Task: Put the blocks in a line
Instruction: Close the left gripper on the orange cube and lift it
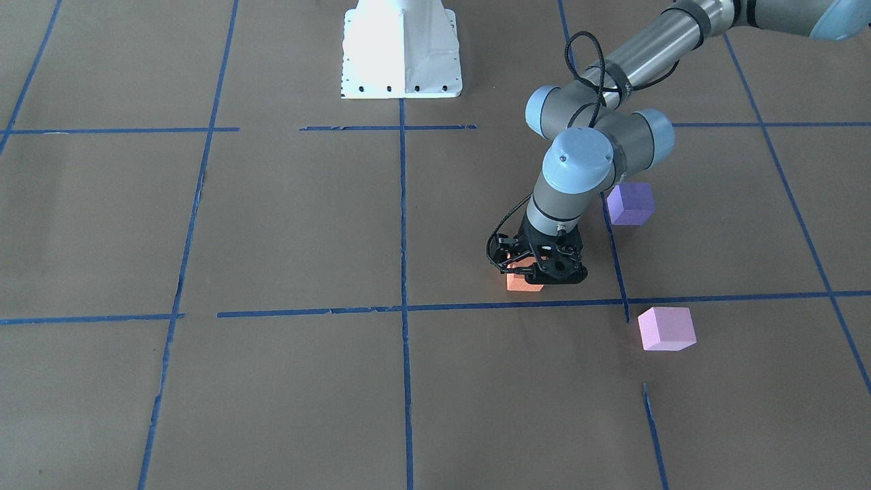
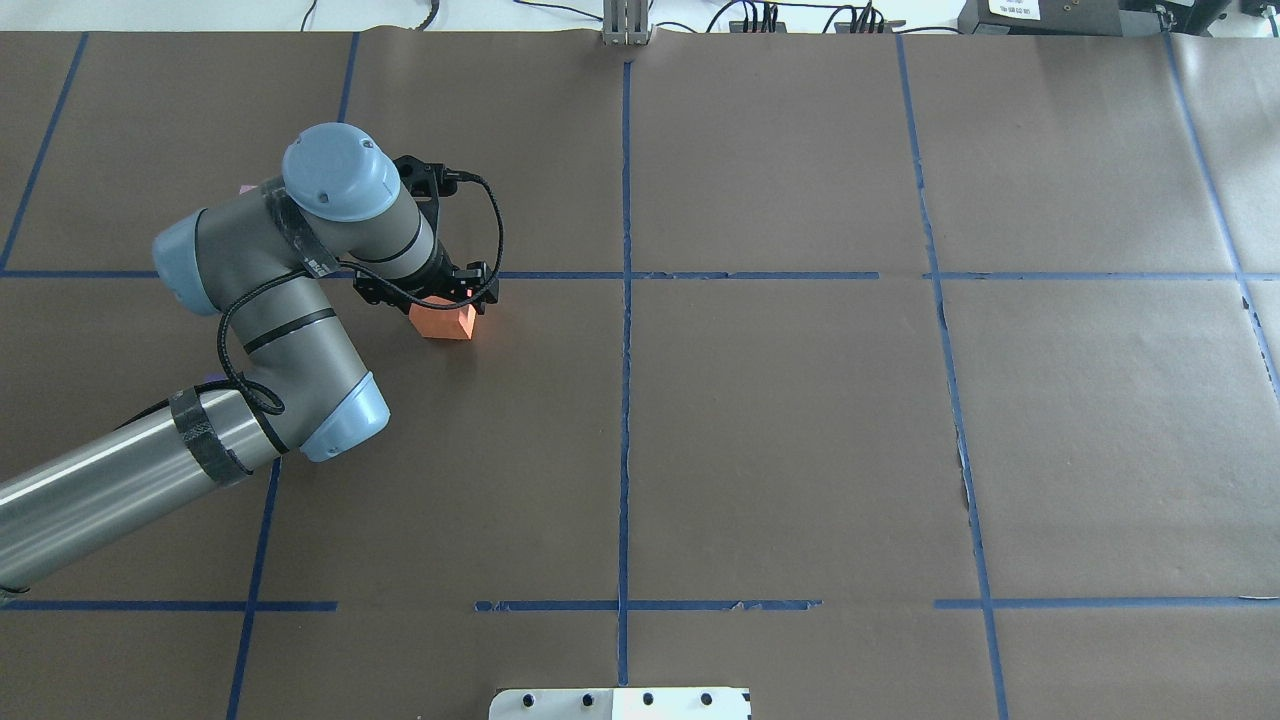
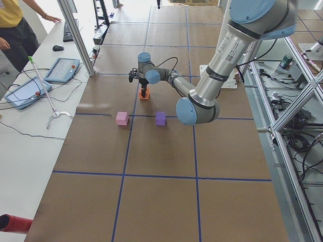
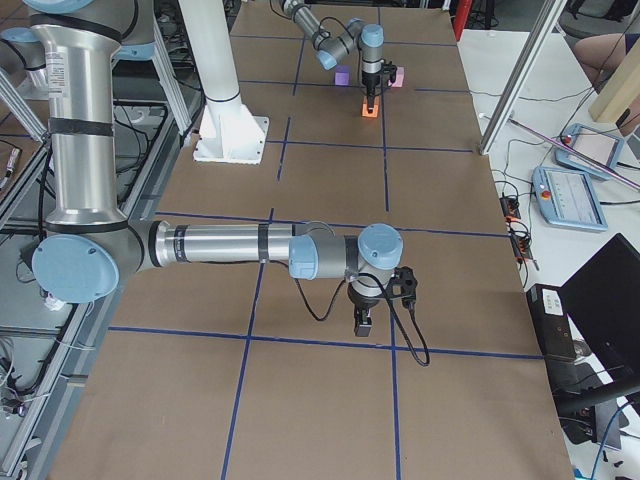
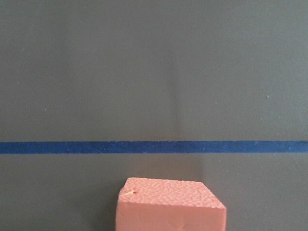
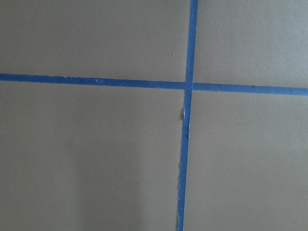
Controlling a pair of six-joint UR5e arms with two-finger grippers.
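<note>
Foam first: the small matte orange foam cube (image 1: pixel 524 284) sits in the robot's left half of the bench, roughly midway between the robot's edge and the operators' edge. It lies just on the robot's side of a blue tape line (image 1: pixel 306 312).

The left gripper (image 1: pixel 541 271) stands upright, lowered right onto the cube. I cannot tell whether its fingers are clamped on the cube or only flank it. The left wrist camera shows the cube's pebbled top face low in the picture, and the paper with a blue tape line.

I judge the cube very light, a little squashy and grippy rather than slick. It is best taken on two opposite flat sides at mid-height, squarely and gently, so it neither twists nor dents.

The small violet-purple foam cube (image 1: pixel 631 203) lies closer to the left end and the robot's edge. The pale pink-lilac foam cube (image 1: pixel 667 328) lies toward the operators' edge. The three are well apart, in a loose triangle — no line yet.

The right gripper (image 4: pixel 362 322) hangs over the brown paper near the right end. It appears only in the exterior right view, so I cannot tell how its jaws stand.
</note>
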